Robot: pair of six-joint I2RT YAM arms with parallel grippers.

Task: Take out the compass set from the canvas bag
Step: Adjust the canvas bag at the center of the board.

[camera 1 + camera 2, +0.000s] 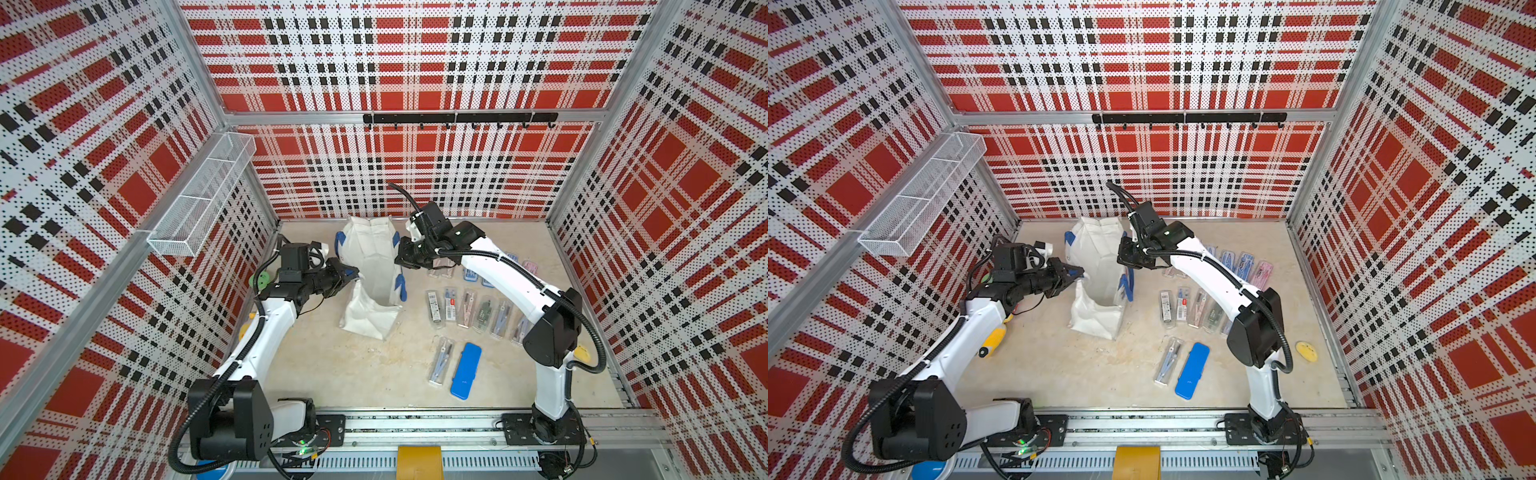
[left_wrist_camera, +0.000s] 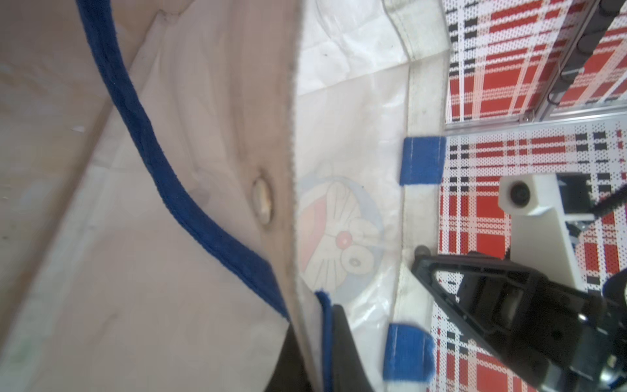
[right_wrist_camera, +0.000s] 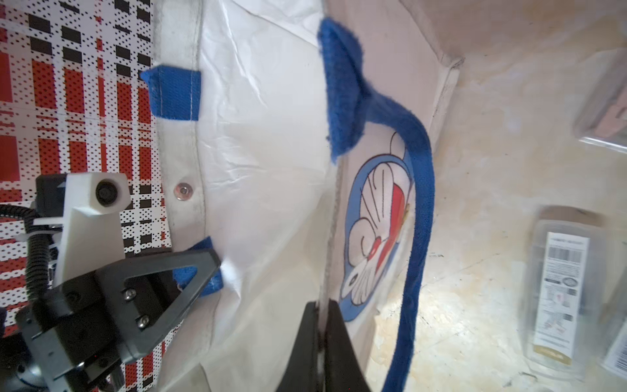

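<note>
You see the bag (image 1: 374, 253) at frame centre, its opposite rims pinched in the jaws of left gripper (image 1: 352, 275) and right gripper (image 1: 400, 254). Bare tabletop (image 1: 332, 374) lies below it; cases (image 1: 467, 309) crowd its right.

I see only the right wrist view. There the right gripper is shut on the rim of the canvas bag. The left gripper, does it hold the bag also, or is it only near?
Observer: It holds it. In the left wrist view the left gripper is shut on the opposite rim of the canvas bag, where a blue strap joins.
Operator: Is the mouth open?
Observer: Yes. In both top views the mouth stands open between the left gripper and the right gripper, showing only white lining.
Operator: What lies outside my view, toward the front?
Observer: A blue case lies flat there, beside a clear case.
</note>
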